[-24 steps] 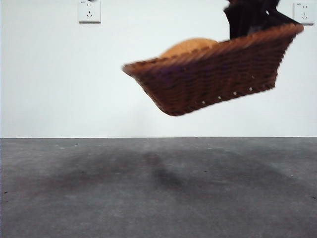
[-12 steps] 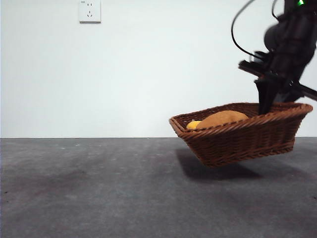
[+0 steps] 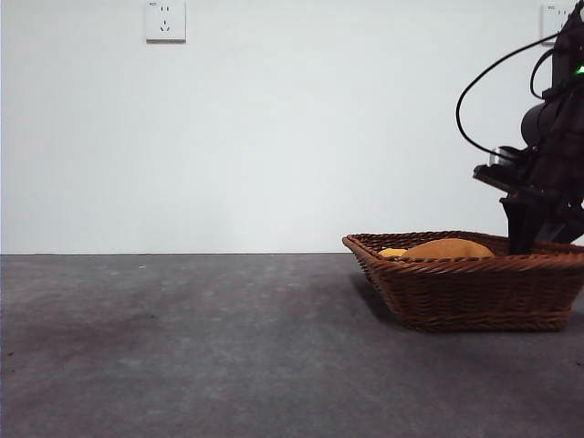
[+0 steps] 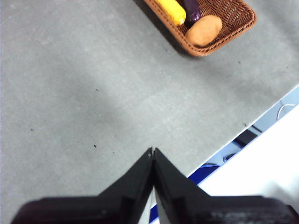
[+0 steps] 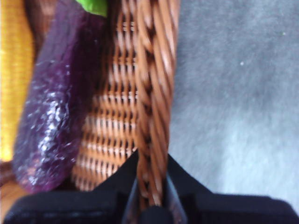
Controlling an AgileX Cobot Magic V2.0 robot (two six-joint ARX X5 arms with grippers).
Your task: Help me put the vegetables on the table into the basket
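Basket (image 3: 474, 292) sits flat on the table (image 3: 182, 365) at the right of the front view, and the right hand (image 5: 152, 196) has its two jaws pinched on the woven rim, one inside, one outside. Inside lie all three vegetables: the potato (image 4: 203, 31), the yellow corn (image 4: 171, 11) and a glossy purple eggplant (image 5: 56, 107) with a green cap, snug against the basket wall. Nothing looks left out on the table, so the job reads as finished bar the release.

The left hand (image 4: 153, 156) hangs high over bare table, well apart from the basket, jaws closed together and carrying nothing.

Handling-wise, that wicker looks stiff but light; with the load in it, it will likely tilt if taken by one edge, so a grip on the thick braided rim, as here, is the sensible hold. The eggplant's skin looks slick; the potato seems matte and easier to grasp.

The table is dark grey, matte, faintly speckled. Behind it stands a plain white wall (image 3: 274, 137) with a socket (image 3: 165, 20).
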